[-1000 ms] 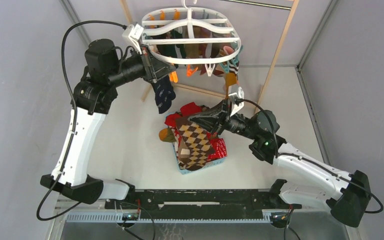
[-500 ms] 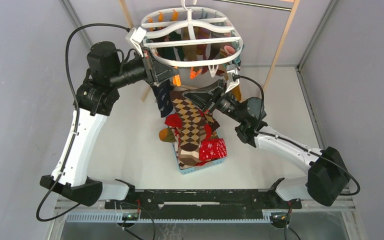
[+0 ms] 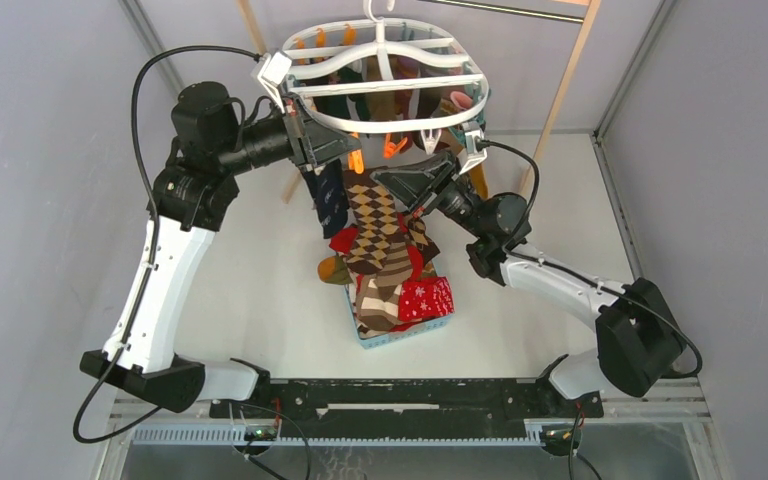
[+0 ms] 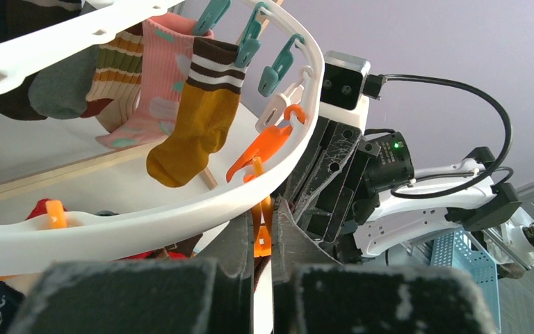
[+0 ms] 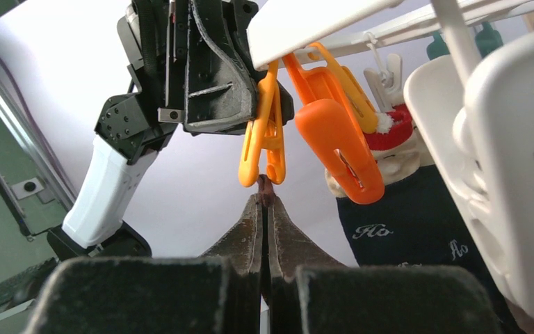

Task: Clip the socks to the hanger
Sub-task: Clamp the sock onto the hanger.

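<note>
The right gripper [image 5: 264,205] is closed, its fingers pressed together on the upper edge of the brown-and-cream argyle sock [image 3: 375,225]; a small brown tip of fabric is seen poking out between the fingertips. At 12 o'clock from that tip, just above it, an orange clothespin [image 5: 263,142] is hung from the white rim of the hanger [image 3: 385,127]. Whether fabric and pin touch cannot be told. The clothespin is pinched at its upper part by the left gripper [image 3: 338,150], whose fingers are closed on it from the 9 o'clock side in the top view. A second orange clothespin [image 5: 337,149] is seen just beside the first, toward 3 o'clock in the right wrist view.

From the right gripper the argyle sock is draped toward 6 o'clock, its lower end lying in the light-blue basket [image 3: 400,337] at the middle of the table. A red snowflake sock [image 3: 427,298] is lying in the basket beside it. The hanger is hung at 12 o'clock of the table, with a navy sock [image 3: 328,195] and a mustard sock [image 4: 195,118] clipped to it.
</note>
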